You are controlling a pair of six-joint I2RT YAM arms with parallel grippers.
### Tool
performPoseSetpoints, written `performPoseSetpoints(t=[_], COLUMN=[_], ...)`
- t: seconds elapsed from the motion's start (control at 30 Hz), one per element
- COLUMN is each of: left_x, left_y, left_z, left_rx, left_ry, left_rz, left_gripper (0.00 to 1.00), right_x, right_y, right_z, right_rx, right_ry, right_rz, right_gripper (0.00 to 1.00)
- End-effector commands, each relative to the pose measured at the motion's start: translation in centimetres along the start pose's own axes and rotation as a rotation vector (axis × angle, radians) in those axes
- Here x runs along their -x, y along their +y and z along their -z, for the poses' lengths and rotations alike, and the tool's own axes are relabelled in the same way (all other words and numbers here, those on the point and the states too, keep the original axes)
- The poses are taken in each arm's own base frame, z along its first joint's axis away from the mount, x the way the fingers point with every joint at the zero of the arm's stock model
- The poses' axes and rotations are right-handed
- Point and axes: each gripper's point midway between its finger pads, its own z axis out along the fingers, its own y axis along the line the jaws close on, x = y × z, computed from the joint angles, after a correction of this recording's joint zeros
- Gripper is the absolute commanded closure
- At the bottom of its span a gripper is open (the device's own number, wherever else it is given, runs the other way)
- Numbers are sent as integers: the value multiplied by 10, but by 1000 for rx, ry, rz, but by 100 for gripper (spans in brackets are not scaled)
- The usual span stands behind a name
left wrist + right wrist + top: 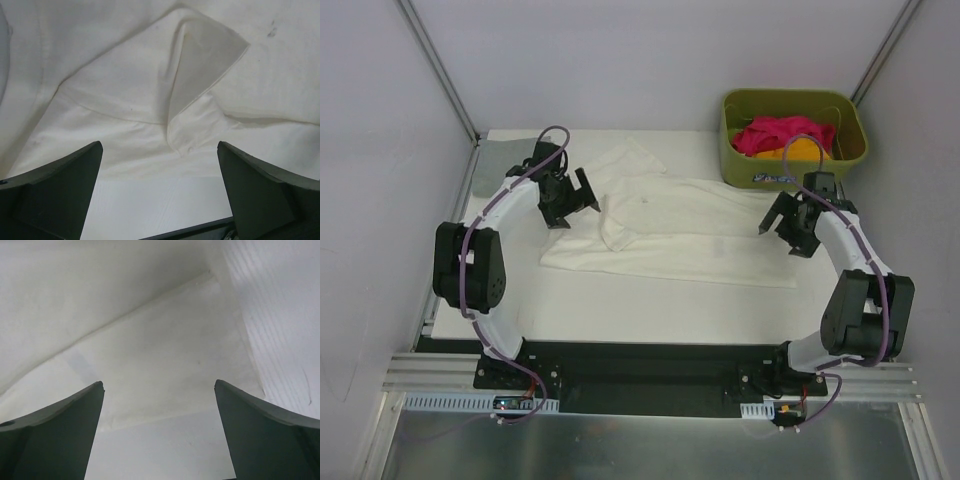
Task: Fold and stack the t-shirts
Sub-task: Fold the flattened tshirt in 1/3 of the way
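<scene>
1. The cream-white t-shirt (680, 240) lies on the tabletop (620, 300) between the arms as a long, soft band, with one sleeve corner flipped over. Folding looks about midway, and the next move calls for pinching both ends and doubling them over.
2. The left fingers (55, 190) and right fingers (55, 435) hover over its ends, spread wide and empty.

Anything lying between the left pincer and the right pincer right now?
Only the cream-white t-shirt, partly folded, lies between the left pincer and the right pincer; the top external view shows it. Both are open, holding nothing.
</scene>
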Motion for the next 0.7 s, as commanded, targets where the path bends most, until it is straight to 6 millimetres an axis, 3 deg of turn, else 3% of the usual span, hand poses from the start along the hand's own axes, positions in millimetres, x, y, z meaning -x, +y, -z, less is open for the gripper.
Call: performPoseSetpoints(t=[0.0, 0.13, 0.3, 0.43, 0.67], left_x=[-19, -40, -66, -98, -152], left_y=[9, 24, 54, 90, 129], left_z=[-4, -25, -33, -28, -10], left_rx=[-9, 18, 101, 188, 254], left_ry=[49, 125, 164, 187, 225], left_rz=[16, 54, 86, 112, 151], left_gripper=[1, 1, 1, 0, 1], right_x=[-40, -55, -74, -95, -139], right_y=[6, 9, -1, -14, -30], right_z=[-15, -31, -43, -43, -24], right_rx=[41, 43, 2, -29, -6], right_ry=[111, 174, 245, 295, 353], right_rz=[57, 71, 51, 45, 34], right_gripper=[3, 3, 3, 3, 3])
